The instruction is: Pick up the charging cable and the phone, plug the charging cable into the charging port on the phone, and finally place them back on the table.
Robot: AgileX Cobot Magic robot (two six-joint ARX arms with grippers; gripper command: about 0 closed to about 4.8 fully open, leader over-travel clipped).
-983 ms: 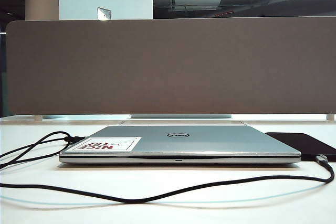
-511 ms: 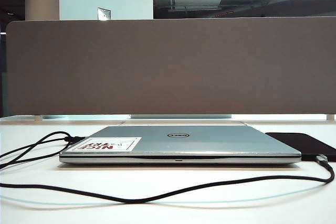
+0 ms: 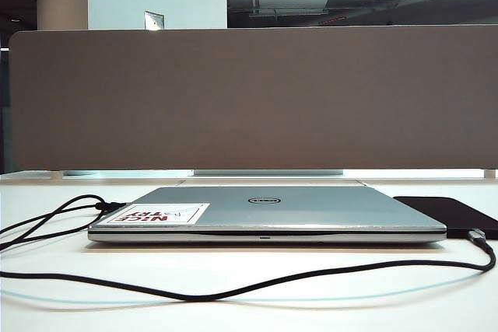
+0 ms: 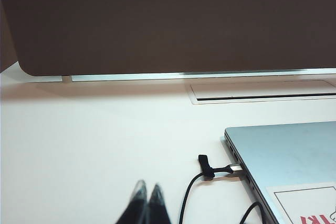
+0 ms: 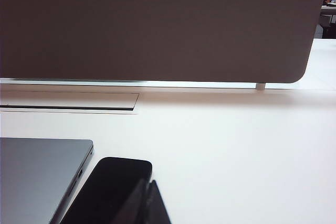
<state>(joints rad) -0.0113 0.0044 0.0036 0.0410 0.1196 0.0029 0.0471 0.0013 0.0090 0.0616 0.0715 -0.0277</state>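
Exterior view: nothing has shifted since the earlier frames. The charging cable lies looped across the white counter along its near edge, its plug at the phone, which lies flat beside the closed laptop. A brown divider panel stands along the far edge.

Left wrist view: the left hand hangs over bare counter, fingers pressed together, holding nothing, near the cable's laptop end.

Right wrist view: the right hand, pressed together and empty, sits above the phone.
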